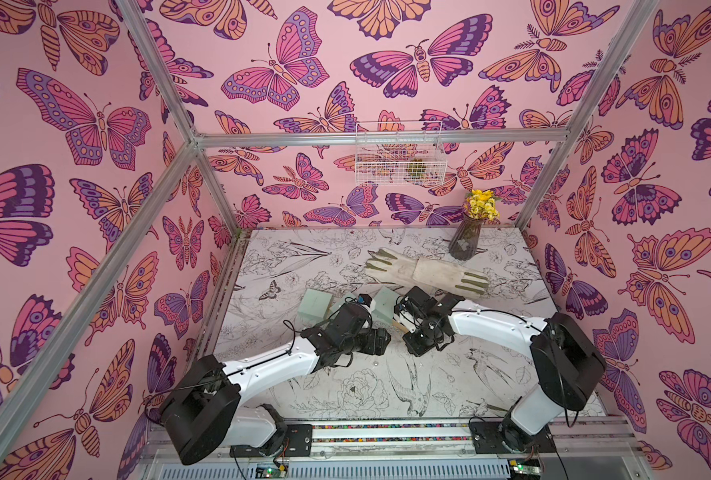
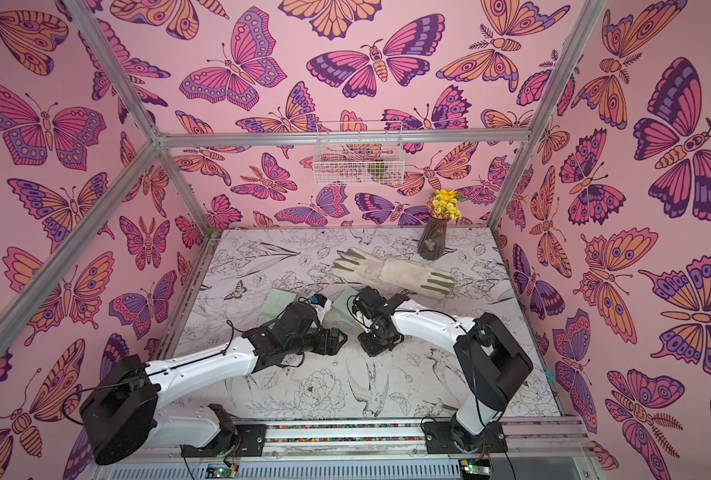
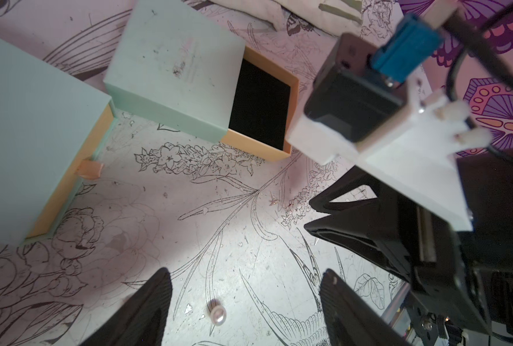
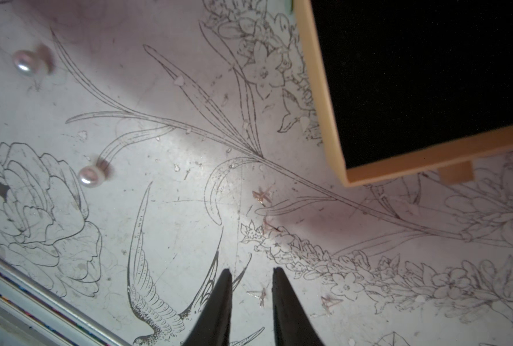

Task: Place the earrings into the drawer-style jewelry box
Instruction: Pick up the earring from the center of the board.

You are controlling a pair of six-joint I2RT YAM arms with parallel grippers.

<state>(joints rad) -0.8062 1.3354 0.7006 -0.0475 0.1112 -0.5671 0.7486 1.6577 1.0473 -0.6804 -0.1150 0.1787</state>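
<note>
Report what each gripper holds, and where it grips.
Nothing is held. Left gripper is open over a pearl earring; right gripper stands narrowly open, a star earring lying apparently loose between its fingers.

Pearl earrings [image 4: 89, 176] near mint box [image 3: 174, 69], drawer open

Glossy pearl earrings [image 4: 89, 176], matt cardboard jewelry box [image 3: 171, 69]
</note>
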